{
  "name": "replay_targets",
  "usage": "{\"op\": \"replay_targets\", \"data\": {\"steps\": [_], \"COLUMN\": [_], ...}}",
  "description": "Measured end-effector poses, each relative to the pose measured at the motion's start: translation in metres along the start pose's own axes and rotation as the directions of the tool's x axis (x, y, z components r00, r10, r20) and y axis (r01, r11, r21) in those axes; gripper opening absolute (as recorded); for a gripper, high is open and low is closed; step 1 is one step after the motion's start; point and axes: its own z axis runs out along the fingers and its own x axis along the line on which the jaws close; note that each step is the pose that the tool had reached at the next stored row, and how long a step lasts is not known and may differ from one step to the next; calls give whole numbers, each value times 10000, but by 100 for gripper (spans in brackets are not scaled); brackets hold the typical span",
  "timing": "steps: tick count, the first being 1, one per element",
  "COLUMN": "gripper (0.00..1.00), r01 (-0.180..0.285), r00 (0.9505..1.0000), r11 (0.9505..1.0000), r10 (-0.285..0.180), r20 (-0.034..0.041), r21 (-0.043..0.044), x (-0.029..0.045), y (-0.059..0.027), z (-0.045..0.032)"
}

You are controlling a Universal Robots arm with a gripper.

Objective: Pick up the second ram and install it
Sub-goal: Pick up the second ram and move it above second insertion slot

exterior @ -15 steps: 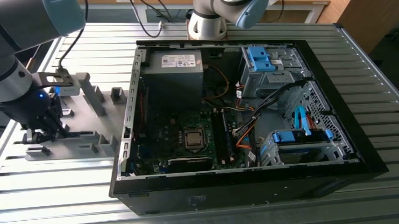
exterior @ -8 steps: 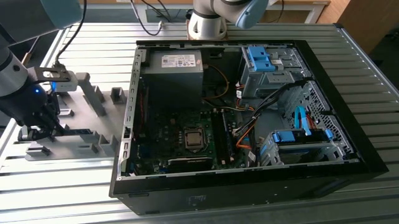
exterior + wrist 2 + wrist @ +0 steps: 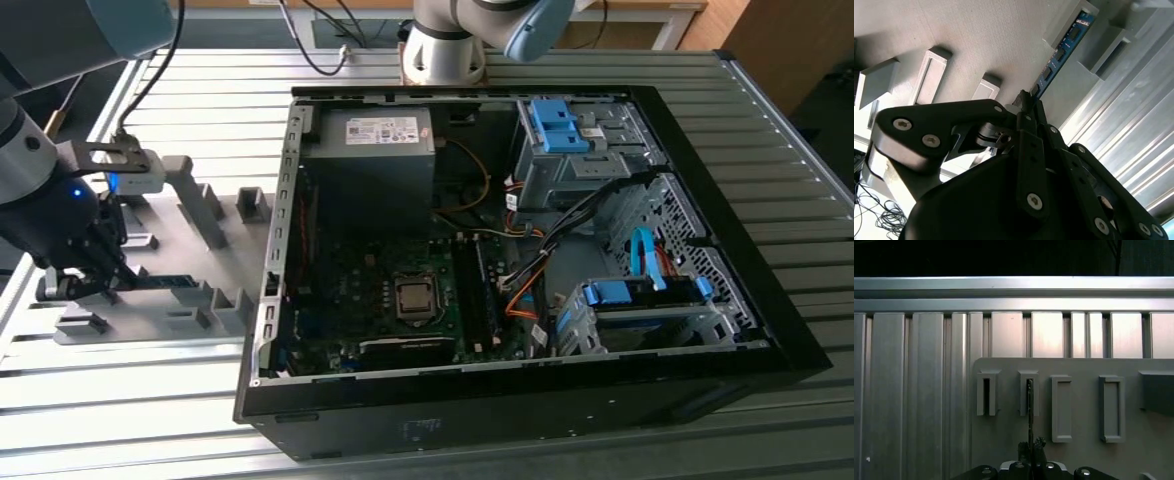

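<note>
i have the gripper (image 3: pixel 91 272) down over the grey holder plate (image 3: pixel 167 215) on the tabletop (image 3: pixel 134 410), at the exterior view's left of the open computer case (image 3: pixel 274 330). in both wrist views the jaws look clenched on the near end of the second ram (image 3: pixel 1061 52). the blue stick stands on edge with its far end seated in a slot of the plate. by my reading the grasp is made but the lift is not. carrying it to the motherboard (image 3: pixel 387 290) and pressing it home are not yet done.
</note>
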Motion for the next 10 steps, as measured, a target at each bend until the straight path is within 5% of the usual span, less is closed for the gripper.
{"op": "replay_targets", "data": {"steps": [10], "gripper": [14], "r01": [0], "r00": [10000], "r11": [10000], "r10": [0], "r20": [0], "r21": [-1], "x": [-1], "y": [0], "z": [-61]}}
